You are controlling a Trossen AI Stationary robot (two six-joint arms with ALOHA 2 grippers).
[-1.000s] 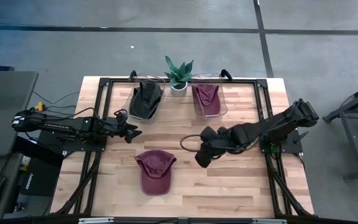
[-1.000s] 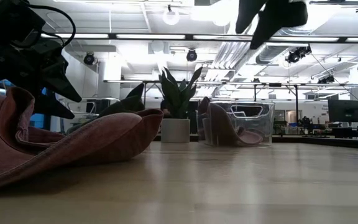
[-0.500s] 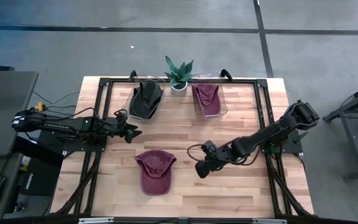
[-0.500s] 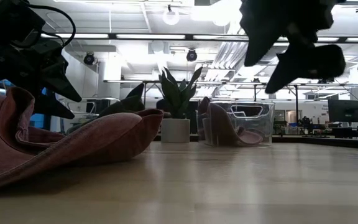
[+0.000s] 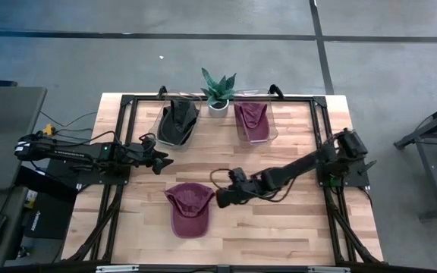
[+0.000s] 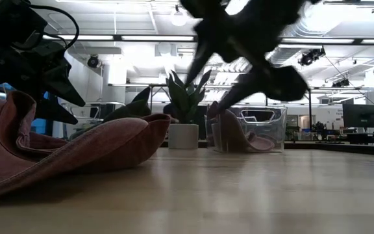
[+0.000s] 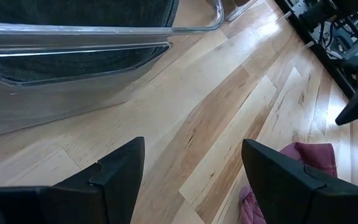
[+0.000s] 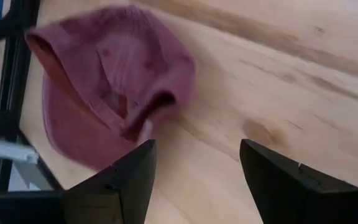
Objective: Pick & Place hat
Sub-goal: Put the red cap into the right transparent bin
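A maroon cap (image 5: 188, 208) lies on the table's near middle, crown side up, its brim toward the near edge; it also shows as the maroon cap (image 8: 114, 93) in the right wrist view and fills the low view's left (image 6: 63, 153). My right gripper (image 5: 223, 199) is open, just right of the cap, touching nothing. My left gripper (image 5: 165, 161) is open above the table, between the cap and the left bin. A second maroon cap (image 5: 252, 119) lies in the right clear bin, a dark cap (image 5: 177, 121) in the left one.
Two clear bins (image 5: 174, 135) (image 5: 271, 129) stand at the far side with a potted plant (image 5: 218, 91) between them. A black frame (image 5: 127, 102) runs around the tabletop. Bare wood (image 5: 279, 227) lies right of and nearer than the cap.
My right gripper has swung from the table's right middle toward the left and come down, ending close beside the maroon cap. The arm has stretched out low over the table. The cap and my left arm have kept still.
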